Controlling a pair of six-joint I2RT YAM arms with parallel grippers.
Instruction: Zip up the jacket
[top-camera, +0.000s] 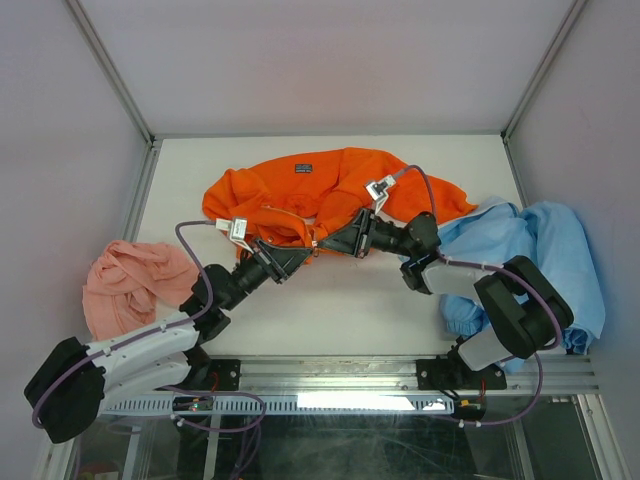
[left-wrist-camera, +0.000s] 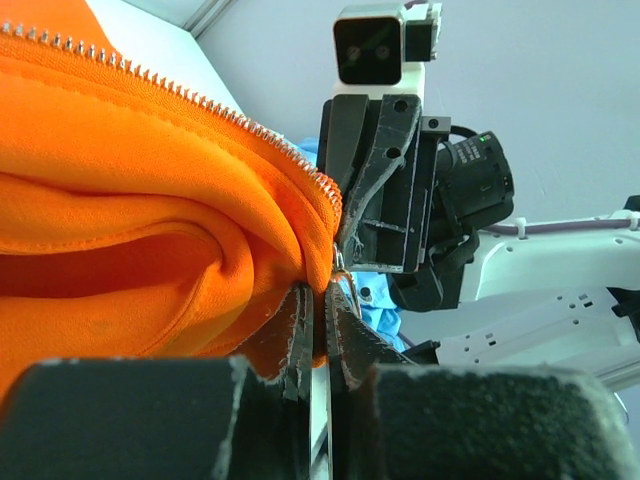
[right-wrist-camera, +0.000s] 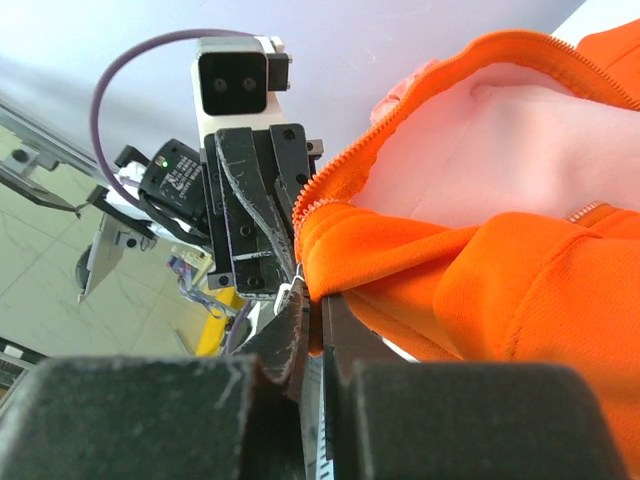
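top external shows the jacket (top-camera: 330, 180) bunched toward the desk's far edge, midway across. left gripper (top-camera: 298, 252) and right gripper (top-camera: 333, 240) meet at its near hem, each clamped on orange cloth (tips nearly touching). likely risk: the zipper teeth (left-wrist-camera: 150, 80) sit slack, so pulling may slip the cloth or jam the small metal pull (right-wrist-camera: 291, 289).

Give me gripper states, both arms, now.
Left gripper: closed, pinching the jacket at its zipper edge.
Right gripper: closed on the jacket's zipper edge too.
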